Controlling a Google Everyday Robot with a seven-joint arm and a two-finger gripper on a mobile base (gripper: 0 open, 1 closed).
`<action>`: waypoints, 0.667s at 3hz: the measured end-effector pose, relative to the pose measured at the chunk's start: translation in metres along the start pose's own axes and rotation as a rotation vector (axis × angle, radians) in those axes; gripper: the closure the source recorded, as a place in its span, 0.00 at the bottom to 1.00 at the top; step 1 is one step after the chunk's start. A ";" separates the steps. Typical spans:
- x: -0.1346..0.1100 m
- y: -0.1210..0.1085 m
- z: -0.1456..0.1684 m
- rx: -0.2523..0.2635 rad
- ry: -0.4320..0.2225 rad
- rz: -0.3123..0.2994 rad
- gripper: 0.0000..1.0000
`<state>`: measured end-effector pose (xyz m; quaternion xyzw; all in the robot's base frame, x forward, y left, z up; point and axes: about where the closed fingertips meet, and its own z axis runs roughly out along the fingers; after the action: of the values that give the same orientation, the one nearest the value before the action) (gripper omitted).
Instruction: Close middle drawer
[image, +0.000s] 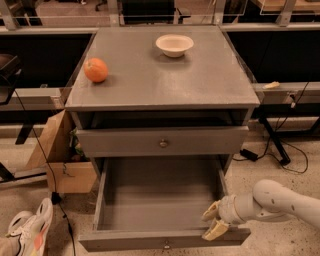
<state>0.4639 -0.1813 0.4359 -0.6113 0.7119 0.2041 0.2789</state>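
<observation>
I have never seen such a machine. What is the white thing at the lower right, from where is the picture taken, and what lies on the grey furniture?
The white tube at the lower right is a robot's arm; at its tip is the gripper, two tan fingers closed. It is at the right front corner of the wide grey wooden middle drawer, which is pulled far out and looks empty. The single camera looks down on the grey cabinet from the front; its mounting is unknown. On top lie a round orange fruit and a shallow white bowl.
</observation>
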 end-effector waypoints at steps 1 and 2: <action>0.000 0.004 -0.001 0.002 0.001 0.001 1.00; 0.001 0.008 -0.002 0.002 0.001 0.001 1.00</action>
<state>0.4558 -0.1820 0.4370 -0.6108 0.7125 0.2033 0.2790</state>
